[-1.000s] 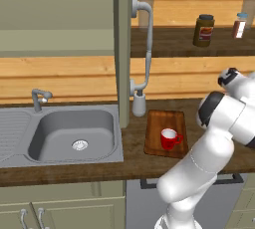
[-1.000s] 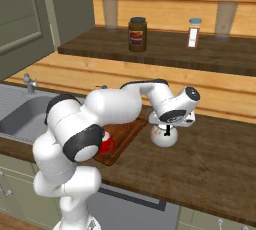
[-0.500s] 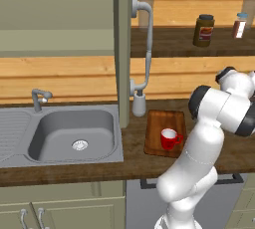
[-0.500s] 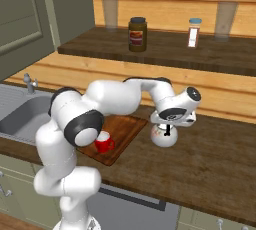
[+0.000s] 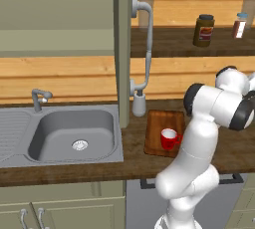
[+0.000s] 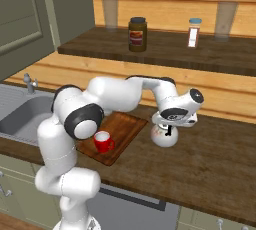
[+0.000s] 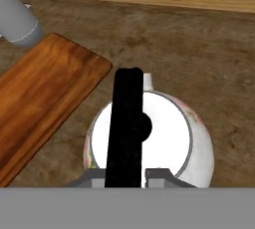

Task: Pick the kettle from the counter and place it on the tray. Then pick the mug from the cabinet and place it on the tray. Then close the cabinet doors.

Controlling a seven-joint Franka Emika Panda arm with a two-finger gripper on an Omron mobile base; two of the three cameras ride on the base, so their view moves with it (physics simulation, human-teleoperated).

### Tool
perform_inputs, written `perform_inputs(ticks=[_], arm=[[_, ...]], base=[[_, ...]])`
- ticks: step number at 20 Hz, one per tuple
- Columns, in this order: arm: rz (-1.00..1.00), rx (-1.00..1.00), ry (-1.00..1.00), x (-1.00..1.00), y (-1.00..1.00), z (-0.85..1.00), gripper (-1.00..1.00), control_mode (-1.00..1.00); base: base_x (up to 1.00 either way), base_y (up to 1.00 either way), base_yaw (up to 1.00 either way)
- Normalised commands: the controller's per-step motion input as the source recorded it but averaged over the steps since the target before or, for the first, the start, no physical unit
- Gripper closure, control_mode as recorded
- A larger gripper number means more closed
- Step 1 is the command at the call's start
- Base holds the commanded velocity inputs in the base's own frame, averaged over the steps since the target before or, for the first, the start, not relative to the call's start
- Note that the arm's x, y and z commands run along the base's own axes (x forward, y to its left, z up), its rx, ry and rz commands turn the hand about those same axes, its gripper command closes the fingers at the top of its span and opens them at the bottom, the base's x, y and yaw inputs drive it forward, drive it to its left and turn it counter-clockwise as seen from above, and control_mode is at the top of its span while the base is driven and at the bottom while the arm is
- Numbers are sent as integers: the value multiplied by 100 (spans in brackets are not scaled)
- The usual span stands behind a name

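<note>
Red mug [image 6: 103, 141] occupies the tray [image 6: 125, 126] beside the kettle [image 6: 164, 135].

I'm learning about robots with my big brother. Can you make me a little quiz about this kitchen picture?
1. True or false: the red mug stands on the tray.
2. Where does the kettle sit: A) in the sink, B) on the counter beside the tray, C) on the shelf?
3. Which part of the kettle is the gripper right above?

Key: 1 true. 2 B. 3 its dark handle.
</note>
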Motion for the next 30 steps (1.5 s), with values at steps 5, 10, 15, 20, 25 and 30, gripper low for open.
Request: perform_inputs(ticks=[5,10,15,20,25,30], arm=[[1,-12,-11,-17,42,14,100,-100],[12,-15,-13,-7,74,28,100,-100],[17,-16,-12,-1,82,17,100,-100],[17,-14,-14,-1,85,7,100,-100],[15,-3,-3,5,63,0,100,-100],[11,0,1,35,42,0,100,-100]], base=[[0,0,0],[0,0,0],[0,0,0],[0,0,0],[0,0,0],[0,0,0]])
